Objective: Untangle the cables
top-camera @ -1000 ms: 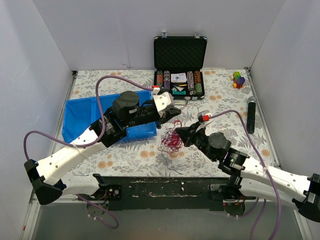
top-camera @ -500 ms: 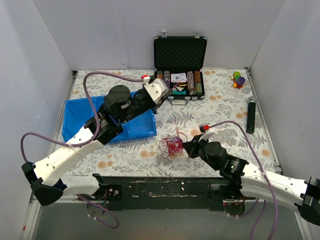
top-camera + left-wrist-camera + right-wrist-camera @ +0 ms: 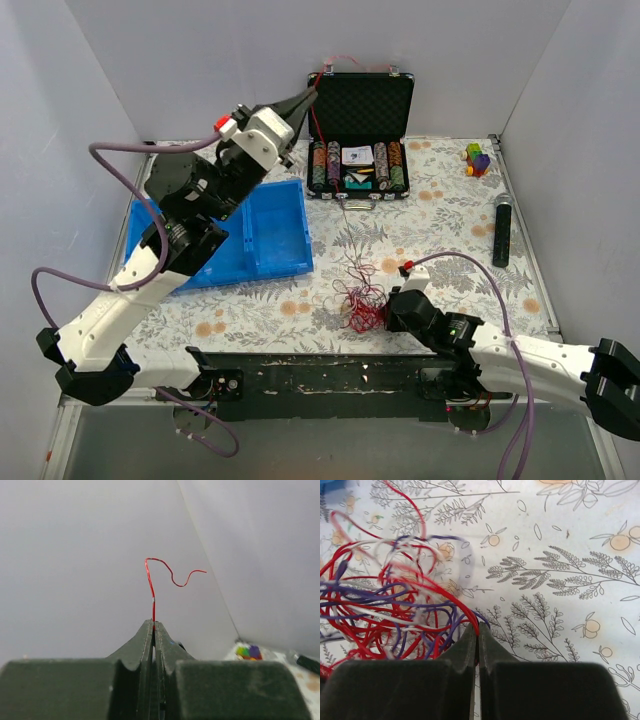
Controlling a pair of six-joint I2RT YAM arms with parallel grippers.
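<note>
My left gripper [image 3: 306, 99] is raised high in front of the open case and is shut on a thin red cable [image 3: 149, 580]. That cable's free end curls out past the tips [image 3: 153, 624]. From the grip, a strand [image 3: 346, 215] runs down to the tangle of cables [image 3: 362, 305] on the floral cloth. The tangle [image 3: 395, 605] is a knot of red, white and purple wires. My right gripper [image 3: 478, 628] lies low at the tangle's right side [image 3: 385, 313], shut on red strands at its edge.
A blue bin [image 3: 270, 235] sits left of centre under the left arm. An open black case [image 3: 360, 105] holding poker chips stands at the back. Small coloured blocks [image 3: 477, 158] and a black stick-shaped object [image 3: 502, 230] lie at the right.
My left gripper has risen from beside the tangle up to the back left, drawing a red strand out. My right gripper has pulled the tangle toward the near edge.
</note>
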